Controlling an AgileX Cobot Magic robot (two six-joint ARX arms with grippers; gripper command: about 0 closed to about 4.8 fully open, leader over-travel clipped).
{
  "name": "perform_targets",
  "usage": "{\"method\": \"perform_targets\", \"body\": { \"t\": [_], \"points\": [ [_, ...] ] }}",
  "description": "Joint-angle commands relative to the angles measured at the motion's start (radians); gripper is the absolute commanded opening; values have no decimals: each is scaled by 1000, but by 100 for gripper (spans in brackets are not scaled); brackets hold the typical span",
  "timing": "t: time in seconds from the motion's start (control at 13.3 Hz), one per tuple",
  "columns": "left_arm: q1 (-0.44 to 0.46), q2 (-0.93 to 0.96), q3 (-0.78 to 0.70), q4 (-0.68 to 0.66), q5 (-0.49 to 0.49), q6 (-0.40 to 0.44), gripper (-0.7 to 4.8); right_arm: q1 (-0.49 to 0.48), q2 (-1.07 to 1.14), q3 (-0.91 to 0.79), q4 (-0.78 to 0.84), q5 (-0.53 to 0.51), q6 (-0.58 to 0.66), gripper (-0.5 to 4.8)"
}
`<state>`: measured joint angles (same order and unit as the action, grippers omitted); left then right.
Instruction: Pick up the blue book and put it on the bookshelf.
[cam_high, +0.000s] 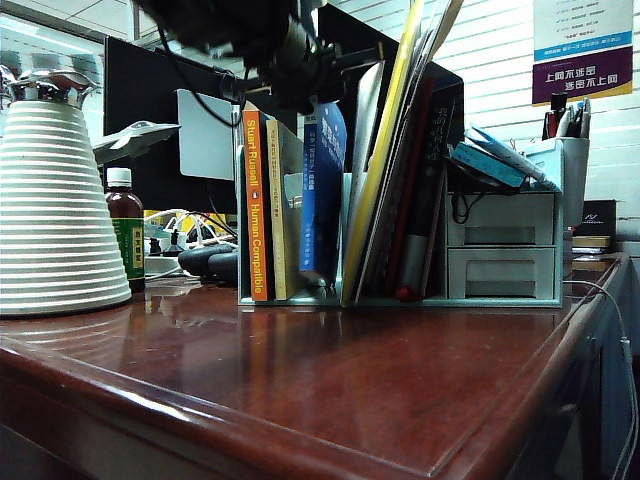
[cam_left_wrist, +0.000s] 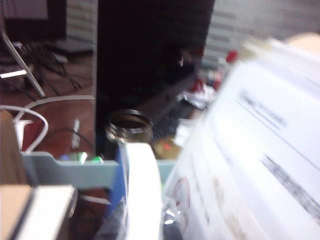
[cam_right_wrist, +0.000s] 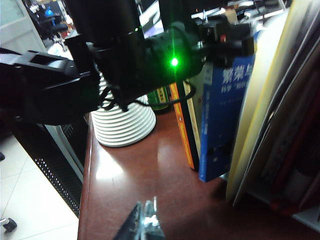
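Note:
The blue book (cam_high: 322, 190) stands upright in the bookshelf (cam_high: 400, 300), next to the cream-spined book (cam_high: 255, 200). My left gripper (cam_high: 308, 95) hangs right over the book's top edge. The left wrist view is blurred. There the blue book (cam_left_wrist: 142, 180) shows its white page edge running between my left gripper (cam_left_wrist: 142, 232), with one dark finger on each side. Whether they press on it I cannot make out. The right wrist view shows the blue book (cam_right_wrist: 227, 110) with my left gripper (cam_right_wrist: 232, 42) at its top. My right gripper (cam_right_wrist: 145, 222) hovers over the table, shut and empty.
A white ribbed cone (cam_high: 55, 210) and a brown bottle (cam_high: 125, 235) stand to the left of the rack. Tall yellow and dark folders (cam_high: 385, 140) lean in the rack on the book's right. A pale two-drawer organiser (cam_high: 500, 245) stands further right. A dark monitor (cam_high: 150, 100) is behind.

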<state>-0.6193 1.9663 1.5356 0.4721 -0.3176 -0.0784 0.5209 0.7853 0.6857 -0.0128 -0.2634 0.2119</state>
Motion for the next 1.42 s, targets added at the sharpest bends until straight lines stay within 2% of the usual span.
{"method": "perform_targets", "body": {
  "t": [0.07, 0.22, 0.52, 0.67, 0.82, 0.9, 0.97, 1.05, 1.12, 1.2, 1.42],
  "points": [
    [0, -10, 4, -129, 2, -7, 30, 0, -5, 4, 26, -2, 0, -1],
    [0, -10, 4, -214, 8, -8, 30, 0, -8, 5, 28, -2, 0, -1],
    [-1, -24, 4, -344, 52, -70, 39, 0, -25, 5, 41, -2, -3, -1],
    [-1, -34, 5, -356, 52, -70, 182, 0, -34, 5, 42, -2, -3, -1],
    [1, -34, 6, -414, 51, -79, 183, 0, -57, 5, 45, -2, -3, -1],
    [1, -34, 6, -411, 48, -79, 142, 0, -63, 5, 44, -2, -3, -1],
    [1, -34, 6, -393, 28, -79, -1, 0, -71, 5, 44, -3, -2, -1],
    [1, -34, 6, -353, -32, -78, -7, 0, -82, 5, 40, -5, -3, -1],
    [2, -34, 6, -317, -50, -66, -7, 0, -89, 5, 40, -5, -3, -1],
    [12, -34, 8, -220, -102, 0, -7, 0, -100, 5, 39, -5, -3, -1],
    [54, -18, 8, -129, -73, -4, -7, 0, -100, 5, 39, -5, -3, -1]
  ]
}}
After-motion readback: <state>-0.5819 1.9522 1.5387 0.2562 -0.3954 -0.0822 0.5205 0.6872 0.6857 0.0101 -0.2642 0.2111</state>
